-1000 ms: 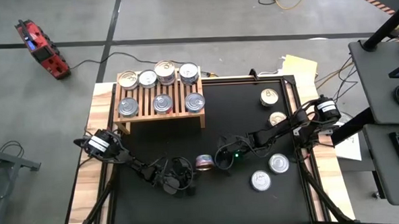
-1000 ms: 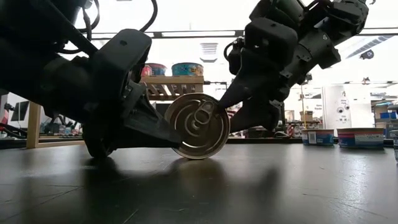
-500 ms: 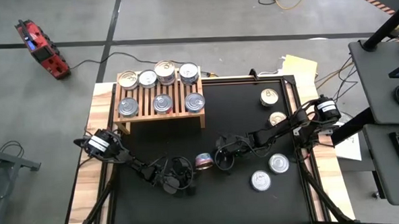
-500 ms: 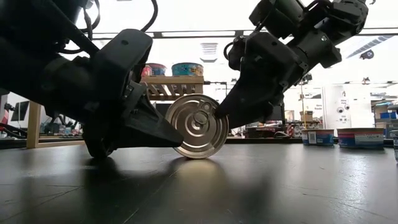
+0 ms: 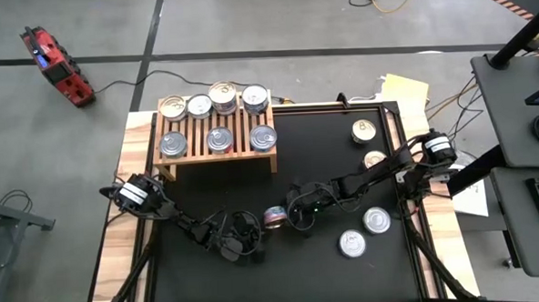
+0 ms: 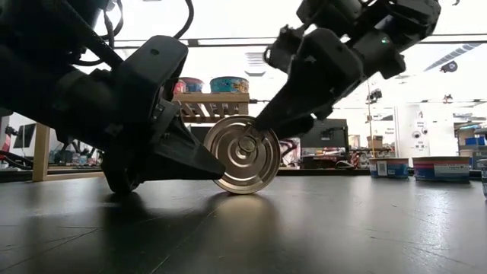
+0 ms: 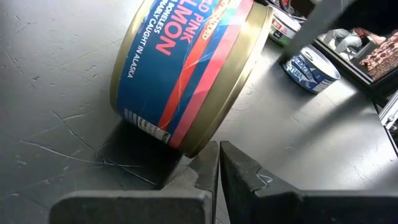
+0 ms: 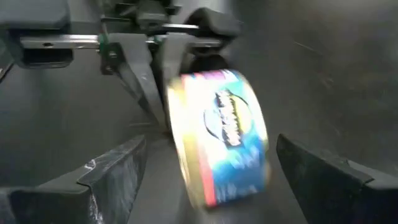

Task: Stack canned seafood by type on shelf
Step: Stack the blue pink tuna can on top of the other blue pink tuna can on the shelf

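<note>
One tin of the canned seafood point(image 5: 275, 217) stands on its edge on the black mat, its shiny lid point(image 6: 242, 154) facing the table's near edge. My left gripper point(image 5: 253, 232) is shut and low at the tin's left. My right gripper point(image 8: 210, 144) is open and comes from the right. Its fingers stand before and behind the tin with gaps on both sides. The wooden shelf point(image 5: 218, 157) at the far left carries several tins point(image 5: 211, 103) on its slats. My left gripper's shut fingertips point(image 7: 211, 158) meet the tin's lower rim point(image 7: 194, 144) where it stands on the mat. The fingers slant down from the table's left. The tin stays on its edge against them, label side point(image 7: 180, 62) toward the wrist.
Loose tins lie flat on the mat's right side: two at the far right point(image 5: 364, 129) point(image 5: 375, 158) and two nearer point(image 5: 376, 221) point(image 5: 352, 244). Bare mat lies between the shelf and the arms. Yellowish paper point(image 5: 404, 90) lies off the far right corner.
My right gripper has rolled about its own line and risen slightly. In the low view its finger has gone from the tin's right side to its upper edge. The tin has turned a little on its edge, its pull tab now pointing another way.
</note>
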Motion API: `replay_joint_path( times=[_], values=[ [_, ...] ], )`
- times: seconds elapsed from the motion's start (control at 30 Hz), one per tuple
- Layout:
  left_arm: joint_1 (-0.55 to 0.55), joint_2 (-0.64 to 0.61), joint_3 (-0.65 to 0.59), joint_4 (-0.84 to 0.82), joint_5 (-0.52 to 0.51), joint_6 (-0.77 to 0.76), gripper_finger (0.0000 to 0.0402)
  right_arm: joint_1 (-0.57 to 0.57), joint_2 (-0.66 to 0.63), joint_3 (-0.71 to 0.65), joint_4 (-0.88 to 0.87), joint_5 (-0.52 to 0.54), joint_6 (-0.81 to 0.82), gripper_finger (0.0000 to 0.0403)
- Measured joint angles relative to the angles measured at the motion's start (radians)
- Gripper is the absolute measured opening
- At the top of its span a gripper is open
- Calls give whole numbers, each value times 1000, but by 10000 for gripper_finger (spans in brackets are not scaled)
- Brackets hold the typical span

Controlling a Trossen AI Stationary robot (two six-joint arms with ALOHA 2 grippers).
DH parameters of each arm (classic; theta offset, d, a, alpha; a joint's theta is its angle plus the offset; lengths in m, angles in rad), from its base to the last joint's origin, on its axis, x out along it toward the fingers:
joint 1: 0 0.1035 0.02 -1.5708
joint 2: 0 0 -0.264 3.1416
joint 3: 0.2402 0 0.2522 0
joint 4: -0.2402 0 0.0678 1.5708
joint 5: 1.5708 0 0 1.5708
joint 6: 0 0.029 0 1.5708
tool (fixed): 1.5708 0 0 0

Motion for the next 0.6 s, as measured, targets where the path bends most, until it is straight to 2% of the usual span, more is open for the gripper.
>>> replay_joint_path(
  times=[0.23,0.43,0.53,0.6],
  values=[
    [1,-1,0,-1,19,6,0,0,53,114,-144,-32,-55,317],
    [1,-3,0,0,27,5,0,0,52,158,-167,-30,-143,246],
    [1,-6,0,1,30,7,0,0,54,161,-172,-29,-127,202],
    [1,-6,0,1,31,8,0,-1,60,161,-170,-38,-115,191]
  ],
)
